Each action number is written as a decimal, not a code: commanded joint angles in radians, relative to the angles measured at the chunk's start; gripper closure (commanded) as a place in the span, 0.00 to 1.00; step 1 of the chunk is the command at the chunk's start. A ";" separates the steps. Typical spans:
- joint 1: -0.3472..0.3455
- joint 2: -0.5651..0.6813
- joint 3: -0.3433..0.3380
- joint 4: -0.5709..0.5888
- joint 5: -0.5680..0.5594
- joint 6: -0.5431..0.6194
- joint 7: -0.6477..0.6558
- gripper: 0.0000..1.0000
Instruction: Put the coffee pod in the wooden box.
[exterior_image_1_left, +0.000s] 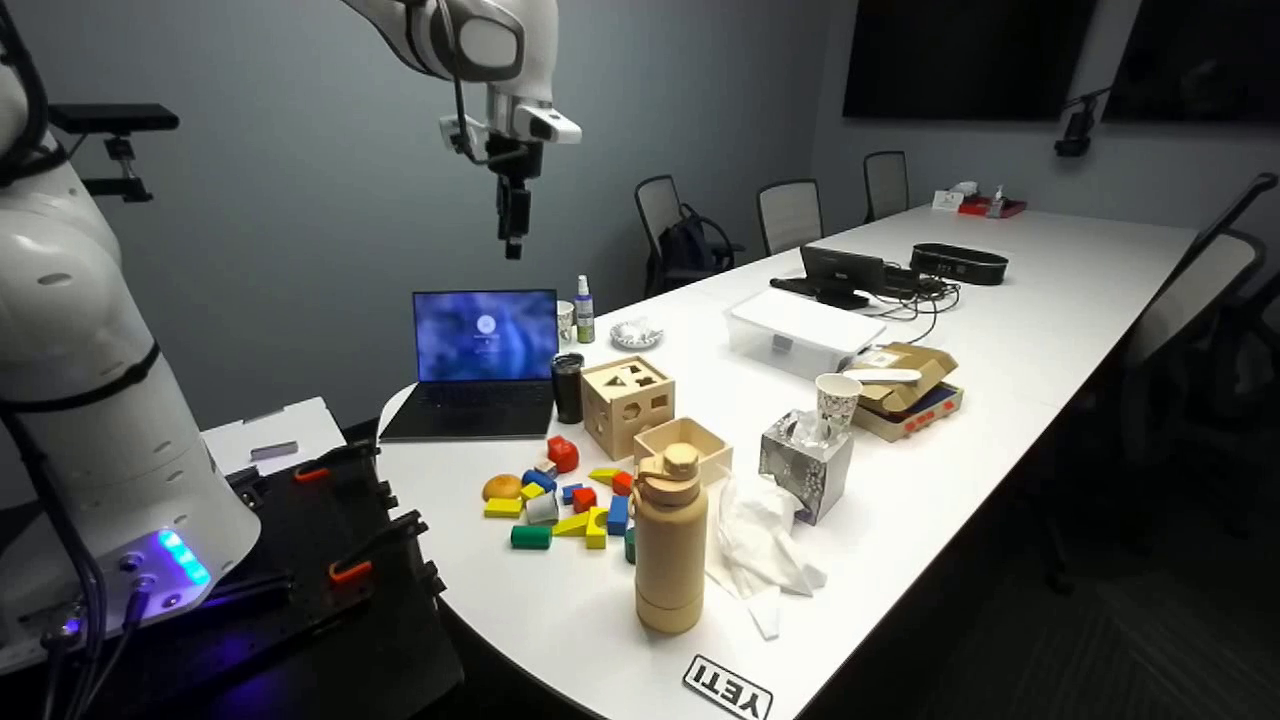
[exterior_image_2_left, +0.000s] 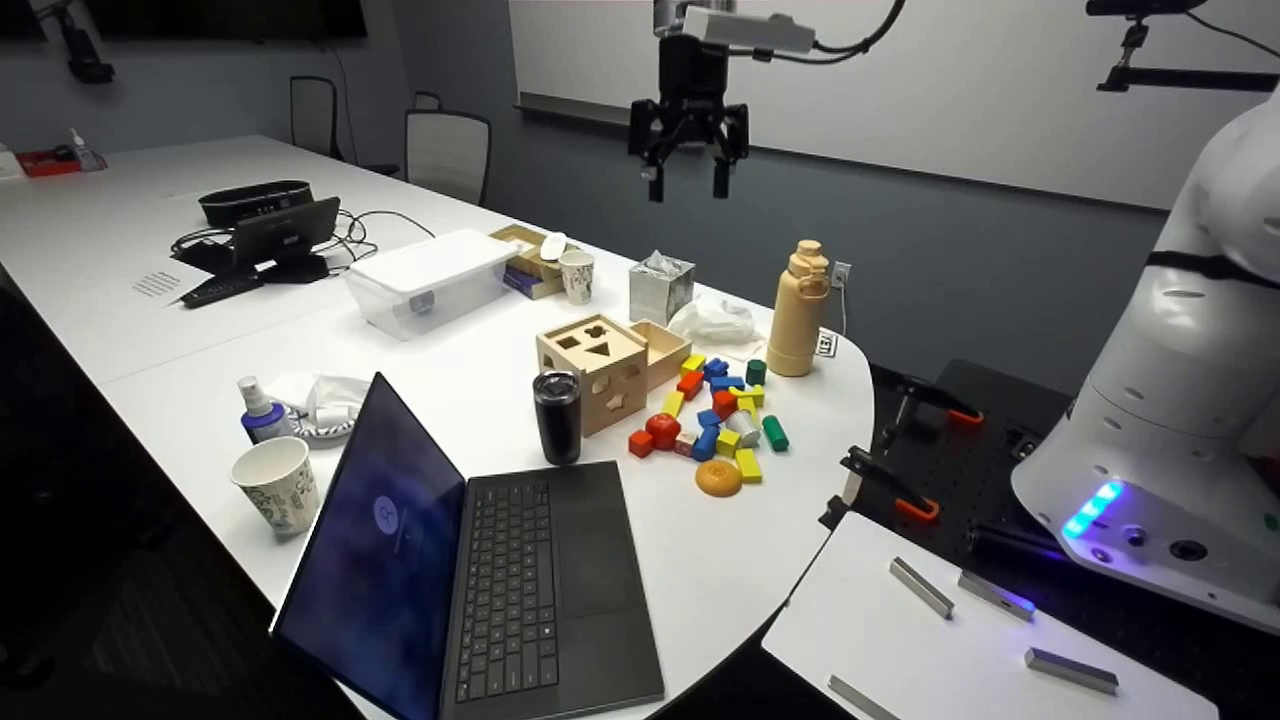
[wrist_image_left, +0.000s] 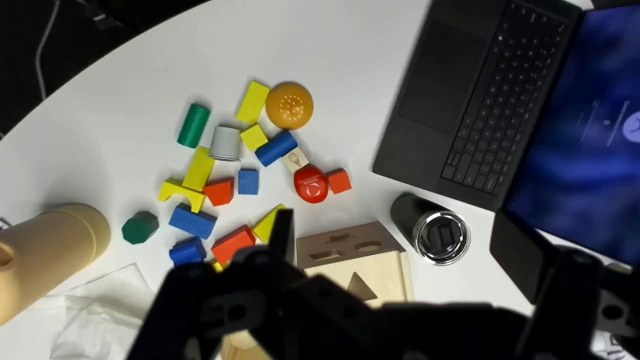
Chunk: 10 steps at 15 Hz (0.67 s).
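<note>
The coffee pod (wrist_image_left: 225, 143), a small grey-white cup shape, lies on its side among coloured blocks in the wrist view. It also shows in both exterior views (exterior_image_1_left: 543, 508) (exterior_image_2_left: 742, 428). The wooden box (exterior_image_1_left: 628, 408) is a light cube with cut-out holes, standing behind the blocks; it also shows in an exterior view (exterior_image_2_left: 592, 372) and partly in the wrist view (wrist_image_left: 360, 280), where the gripper hides much of it. My gripper (exterior_image_2_left: 688, 188) is open and empty, high above the table, fingers pointing down. It shows side-on in an exterior view (exterior_image_1_left: 513, 248), with fingers spread in the wrist view (wrist_image_left: 400, 240).
A low open wooden tray (exterior_image_1_left: 705, 462) sits beside the box. A black tumbler (exterior_image_2_left: 558, 418) and open laptop (exterior_image_2_left: 560, 590) stand on its other side. A tall tan bottle (exterior_image_1_left: 670, 545), tissue box (exterior_image_1_left: 806, 465) and crumpled tissue (exterior_image_1_left: 765, 540) are near the blocks.
</note>
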 joint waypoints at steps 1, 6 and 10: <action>-0.023 0.112 -0.048 -0.052 0.136 0.188 -0.005 0.00; -0.044 0.330 -0.084 -0.064 0.286 0.347 0.020 0.00; -0.069 0.482 -0.077 -0.054 0.409 0.413 0.001 0.00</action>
